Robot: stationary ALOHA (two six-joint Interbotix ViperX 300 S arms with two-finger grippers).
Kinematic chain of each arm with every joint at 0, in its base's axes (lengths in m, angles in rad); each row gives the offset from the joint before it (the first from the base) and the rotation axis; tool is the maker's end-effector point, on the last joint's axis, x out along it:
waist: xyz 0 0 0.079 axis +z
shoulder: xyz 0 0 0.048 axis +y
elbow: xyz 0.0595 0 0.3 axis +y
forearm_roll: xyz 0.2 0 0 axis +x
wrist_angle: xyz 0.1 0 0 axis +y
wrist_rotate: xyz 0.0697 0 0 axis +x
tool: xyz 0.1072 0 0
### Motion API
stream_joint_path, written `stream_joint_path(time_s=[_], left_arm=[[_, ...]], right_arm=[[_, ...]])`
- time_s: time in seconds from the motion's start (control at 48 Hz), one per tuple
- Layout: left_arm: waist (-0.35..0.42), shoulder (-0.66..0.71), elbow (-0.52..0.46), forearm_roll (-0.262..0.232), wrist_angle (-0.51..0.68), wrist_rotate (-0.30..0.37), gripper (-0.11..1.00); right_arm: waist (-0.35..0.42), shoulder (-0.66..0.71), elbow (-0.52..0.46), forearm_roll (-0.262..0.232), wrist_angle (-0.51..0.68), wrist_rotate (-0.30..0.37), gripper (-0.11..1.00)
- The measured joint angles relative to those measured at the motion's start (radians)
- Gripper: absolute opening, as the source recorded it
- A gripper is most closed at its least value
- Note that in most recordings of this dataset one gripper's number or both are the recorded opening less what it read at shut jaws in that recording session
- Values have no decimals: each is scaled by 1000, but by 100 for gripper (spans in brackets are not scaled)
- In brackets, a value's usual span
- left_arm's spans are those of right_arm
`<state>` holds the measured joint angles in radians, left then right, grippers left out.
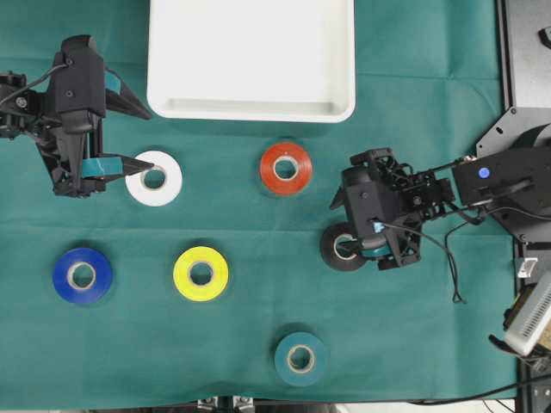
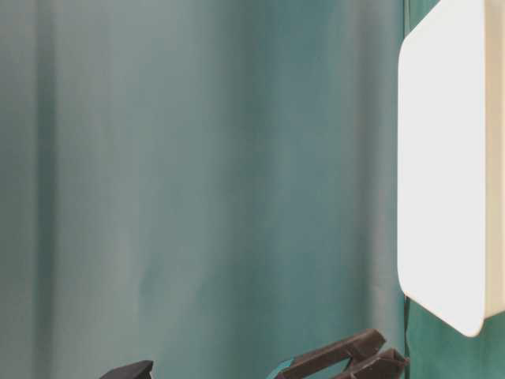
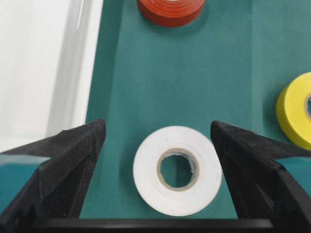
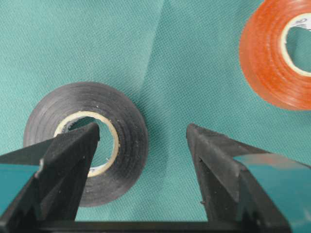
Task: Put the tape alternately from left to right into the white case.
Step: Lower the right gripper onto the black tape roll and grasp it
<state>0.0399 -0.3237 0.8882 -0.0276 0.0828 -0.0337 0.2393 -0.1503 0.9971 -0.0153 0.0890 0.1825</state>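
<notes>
While overhead hides it, wrist views show each wide tool: left well above white roll, right over black roll.

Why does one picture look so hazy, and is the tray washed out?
The table-level view is blurred: green cloth streaky, only the white case and dark gripper fingers distinct. In the overhead view that case glares bright. Both wrist views are sharp on the white tape and black tape.

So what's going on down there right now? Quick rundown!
Both grippers open: left gripper well above white roll, right gripper over black roll. White case holds no tape. All six rolls on the cloth. Nothing blocking.
</notes>
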Motion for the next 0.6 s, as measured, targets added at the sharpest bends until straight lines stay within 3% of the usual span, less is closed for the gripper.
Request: stream_joint_path(time_s=[0.479, 0.604], left_arm=[[2, 0, 0, 0, 2, 0, 73], [2, 0, 0, 0, 2, -2, 73]], right_arm=[[2, 51, -11, -2, -3, 0, 74], [2, 51, -12, 0, -3, 0, 63]])
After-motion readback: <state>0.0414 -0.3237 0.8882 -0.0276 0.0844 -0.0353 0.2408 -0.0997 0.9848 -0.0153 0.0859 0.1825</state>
